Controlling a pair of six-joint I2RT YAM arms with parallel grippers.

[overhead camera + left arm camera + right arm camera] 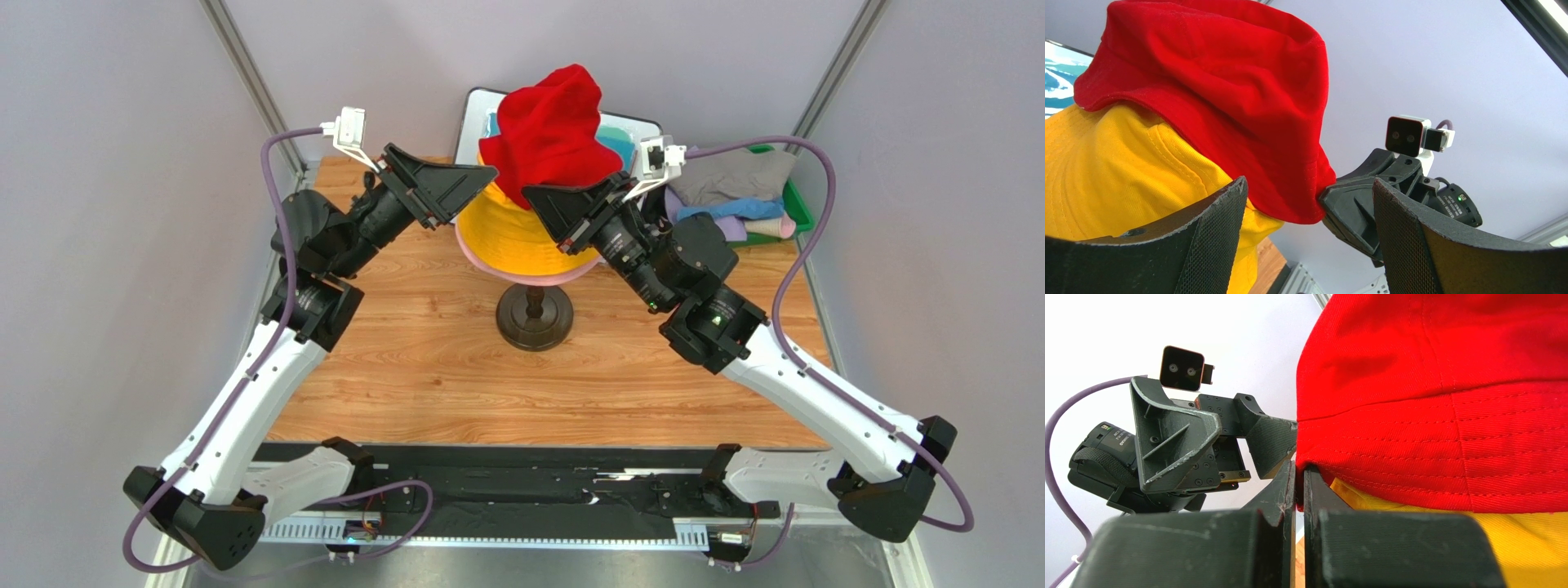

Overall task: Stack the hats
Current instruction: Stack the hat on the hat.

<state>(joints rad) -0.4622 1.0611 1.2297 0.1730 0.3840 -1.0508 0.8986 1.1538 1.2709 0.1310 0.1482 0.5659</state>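
R gripper is clenched on the edge of the red hat brim. In the right wrist view its two fingers are pressed together w/ the brim's corner pinched between them. The red hat sits crumpled and tilted on top of the orange-yellow hat, covering its crown but not pulled down over it. Its brim hangs lower on the R gripper's side.

L gripper is released, w/ the fingers spread wide and nothing between them but air. It is just beside the orange-yellow hat on the left. In the left wrist view the red brim's lowest fold hangs in the gap ahead of the fingers, not touched.

Under the orange-yellow hat a pink hat shows only as a rim. The stack stands over a dark round base at mid table.

Back right, in a green bin, is a loose pile of cloths: grey-beige, blue, lavender.
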